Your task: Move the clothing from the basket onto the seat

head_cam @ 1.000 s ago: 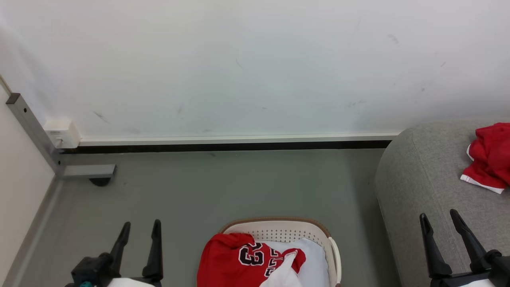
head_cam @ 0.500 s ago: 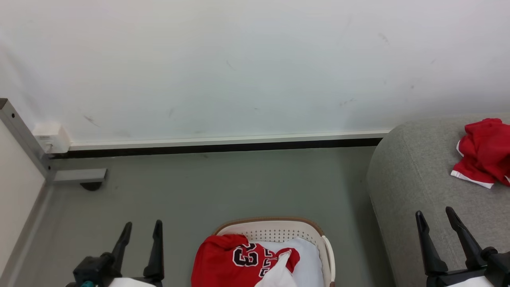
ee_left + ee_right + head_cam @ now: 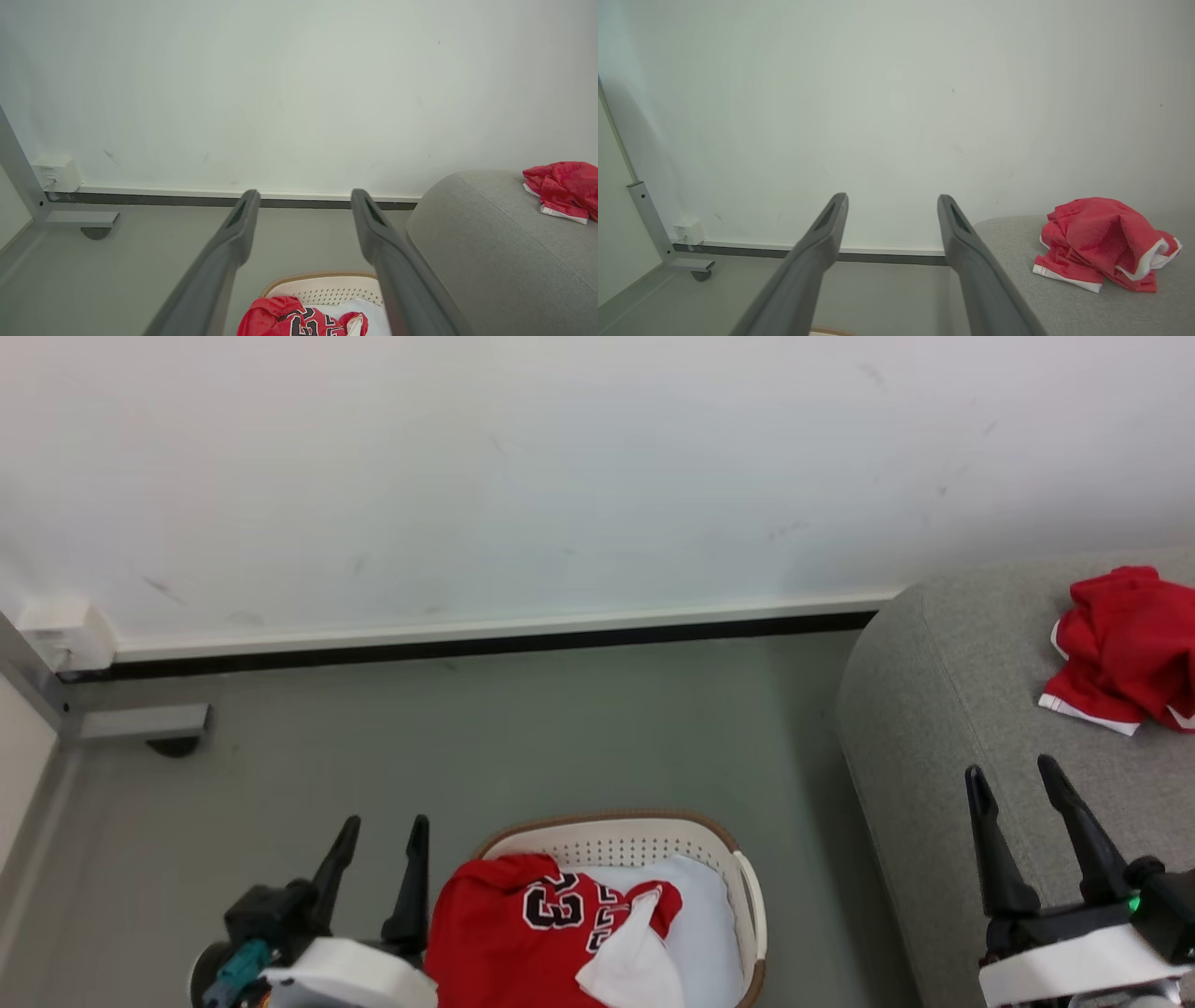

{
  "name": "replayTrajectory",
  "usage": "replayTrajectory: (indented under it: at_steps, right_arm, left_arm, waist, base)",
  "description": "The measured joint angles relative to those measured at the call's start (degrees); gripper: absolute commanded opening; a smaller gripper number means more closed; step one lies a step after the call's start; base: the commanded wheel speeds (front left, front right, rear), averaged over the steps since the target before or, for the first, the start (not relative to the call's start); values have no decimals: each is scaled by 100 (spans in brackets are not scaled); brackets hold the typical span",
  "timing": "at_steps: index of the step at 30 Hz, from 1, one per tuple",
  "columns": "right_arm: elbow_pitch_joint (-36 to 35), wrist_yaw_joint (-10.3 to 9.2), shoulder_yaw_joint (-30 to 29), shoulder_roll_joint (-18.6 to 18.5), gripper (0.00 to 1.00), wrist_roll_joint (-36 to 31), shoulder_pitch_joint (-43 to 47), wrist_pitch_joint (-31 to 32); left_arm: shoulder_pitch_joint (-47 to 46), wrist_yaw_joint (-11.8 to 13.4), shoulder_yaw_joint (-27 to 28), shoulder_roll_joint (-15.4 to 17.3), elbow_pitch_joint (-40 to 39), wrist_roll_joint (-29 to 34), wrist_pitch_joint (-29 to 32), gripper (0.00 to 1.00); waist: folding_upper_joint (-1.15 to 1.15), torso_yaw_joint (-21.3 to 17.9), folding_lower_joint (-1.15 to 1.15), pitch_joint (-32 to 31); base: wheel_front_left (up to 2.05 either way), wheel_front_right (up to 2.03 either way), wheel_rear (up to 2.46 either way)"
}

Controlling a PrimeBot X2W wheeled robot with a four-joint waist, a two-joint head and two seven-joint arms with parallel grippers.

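Note:
The cream basket (image 3: pixel 616 823) with a brown rim stands on the floor at the bottom middle of the head view. Red clothing with the numerals "23" (image 3: pixel 495 933) lies bunched in its left half. A second red garment with white trim (image 3: pixel 1116 649) lies crumpled on the grey seat (image 3: pixel 934 709) at the right. My left gripper (image 3: pixel 385 823) is open and empty, just left of the basket. My right gripper (image 3: pixel 1009 767) is open and empty over the seat's front part, short of the red garment. The left wrist view looks between the open fingers (image 3: pixel 304 192) at the wall and floor, with the basket (image 3: pixel 322 275) at its bottom edge.
A pale pad (image 3: pixel 714 933) fills the basket's right half. A white wall with a dark baseboard (image 3: pixel 467 646) closes the far side. A grey metal leg with a caster (image 3: pixel 140 723) and a white box (image 3: pixel 70 625) sit at the far left. Grey floor (image 3: pixel 560 728) lies between.
The head camera has shifted, so the whole scene sits higher and further left. The left gripper has come closer to the basket's left side. Both grippers stay open.

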Motion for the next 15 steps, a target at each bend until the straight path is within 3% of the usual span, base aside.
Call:
replayTrajectory:
  at_steps: [5,15]
  right_arm:
    - [-140,0,-12,130,100,101,-582,0]
    - [-356,0,-163,332,100,85,-1543,-9]
  left_arm:
    - [-623,-26,-258,21,221,111,0,100]
    - [-1842,-60,-708,375,942,237,0,100]
  waist:
    - [0,-71,2,473]
    - [0,-293,2,1662]
  base:
    - [0,0,0]
    - [0,0,0]
